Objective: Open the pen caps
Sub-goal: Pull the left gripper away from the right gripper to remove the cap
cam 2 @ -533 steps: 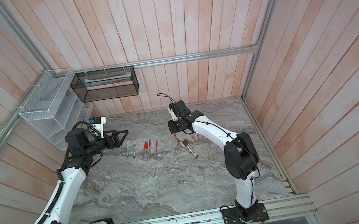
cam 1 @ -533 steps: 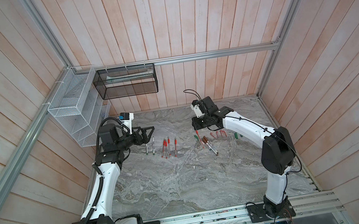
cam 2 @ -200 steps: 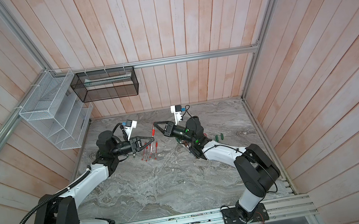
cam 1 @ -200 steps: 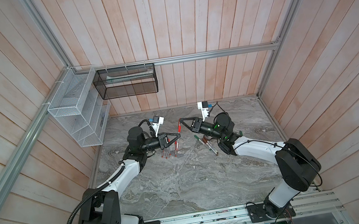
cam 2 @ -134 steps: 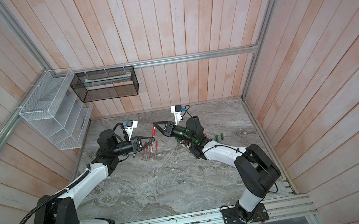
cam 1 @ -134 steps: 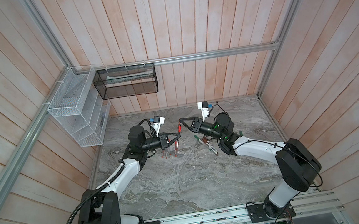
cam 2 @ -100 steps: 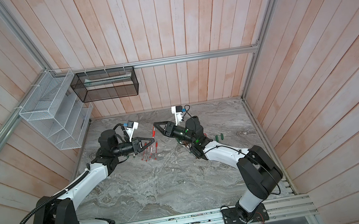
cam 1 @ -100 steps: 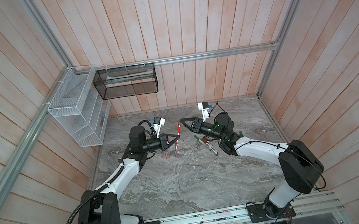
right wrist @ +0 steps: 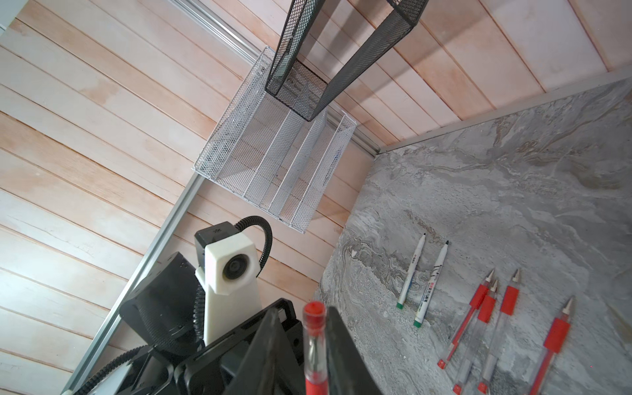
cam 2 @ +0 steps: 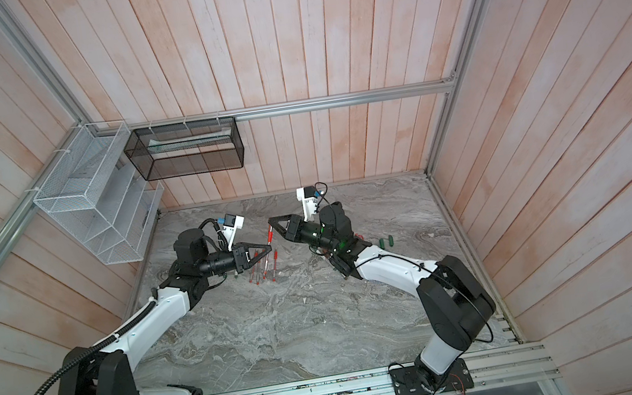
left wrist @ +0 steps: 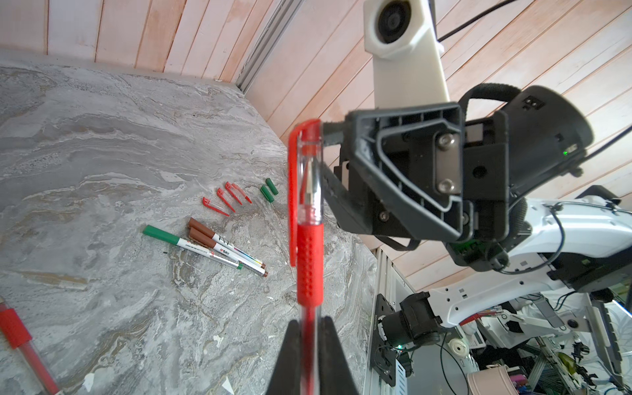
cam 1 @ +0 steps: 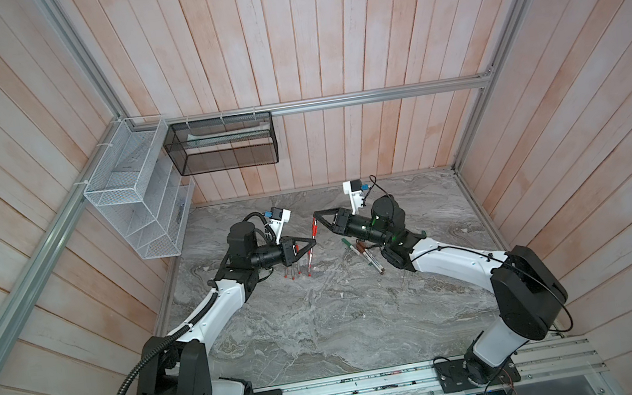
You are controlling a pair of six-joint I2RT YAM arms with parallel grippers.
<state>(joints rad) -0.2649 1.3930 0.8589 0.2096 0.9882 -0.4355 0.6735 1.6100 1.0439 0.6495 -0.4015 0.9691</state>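
A red gel pen (left wrist: 309, 260) hangs above the table, and my left gripper (left wrist: 309, 328) is shut on its clear barrel. Its clear cap with a red clip (left wrist: 307, 171) is still on the pen. My right gripper (right wrist: 302, 309) faces the left one, its jaws on either side of that cap (right wrist: 314, 328), with a narrow gap on one side. Both top views show the two grippers (cam 1: 312, 242) (cam 1: 315, 215) meeting tip to tip over the back middle. Loose red caps (left wrist: 225, 200) and green caps (left wrist: 269, 189) lie on the table.
Three capped markers (left wrist: 205, 246), green and brown, lie under my right arm. Several uncapped red pens (right wrist: 496, 325) and two white markers (right wrist: 424, 277) lie under my left gripper. A white wire rack (cam 1: 138, 202) and a black mesh basket (cam 1: 223, 144) hang on the walls.
Both arms swung in from the sides and met over the middle, the right one carrying the red pen, which the left one then gripped. In the last second the right gripper edged onto the cap end.
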